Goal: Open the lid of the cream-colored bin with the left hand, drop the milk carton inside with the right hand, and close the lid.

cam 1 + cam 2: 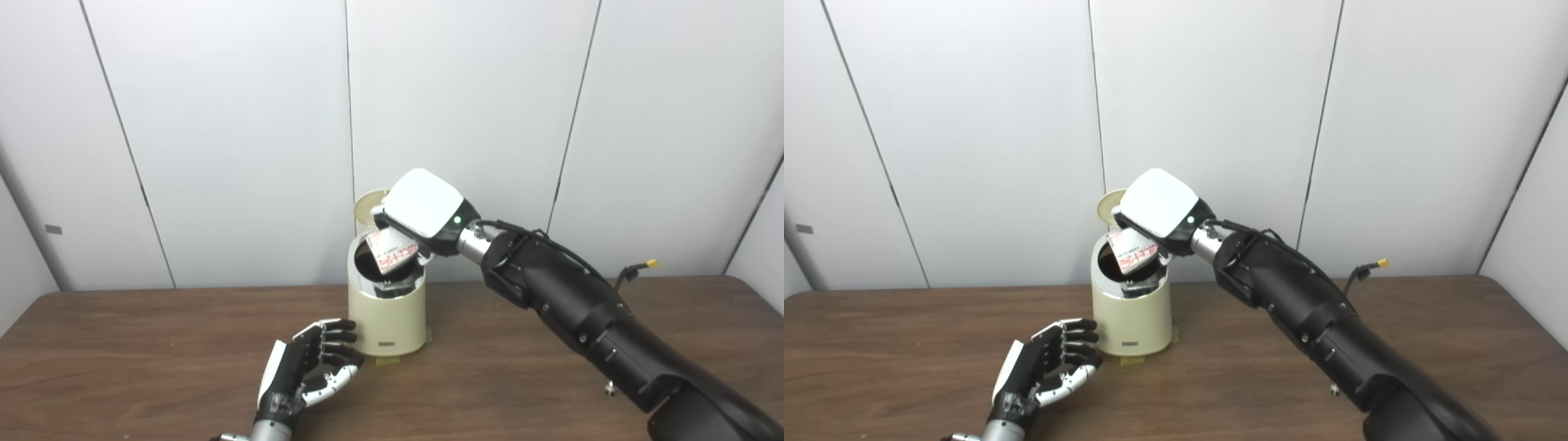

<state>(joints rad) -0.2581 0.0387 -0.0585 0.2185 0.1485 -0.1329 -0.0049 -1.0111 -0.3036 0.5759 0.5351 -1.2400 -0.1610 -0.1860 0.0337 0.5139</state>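
One desk [153,343]: brown wood grain, backed by white wall panels [233,122] divided by dark seams.

One left hand [312,361]: black and white, entered from the lower left edge. It is raised just above the desk surface with the palm turned toward the bin and the fingers [334,335] loosely curled and apart; nothing is held. The fingertips are seen just beside the lower left wall of the bin; whether they touch it cannot be told.

One bin [387,318]: cream-colored, cylindrical, upright on the desk near its middle. A small dark label plate is seen low on its front wall. A shiny metal rim is seen around the dark mouth.

One lid [367,208]: cream-colored, round, stood open behind the mouth of the bin, partly hidden by the right hand.

One strip of yellowish tape [388,361]: seen on the desk at the foot of the bin.

One milk carton [392,250]: white with red print, tilted, held directly over the open mouth of the bin, its lower end at about rim level.

One right hand [422,211]: white-backed, closed on the top of the milk carton, positioned above the bin. A green light is lit near its wrist.

One right arm [588,318]: black, extended from the lower right corner, with cables along its upper side and a yellow connector [653,264] at a loose wire end.
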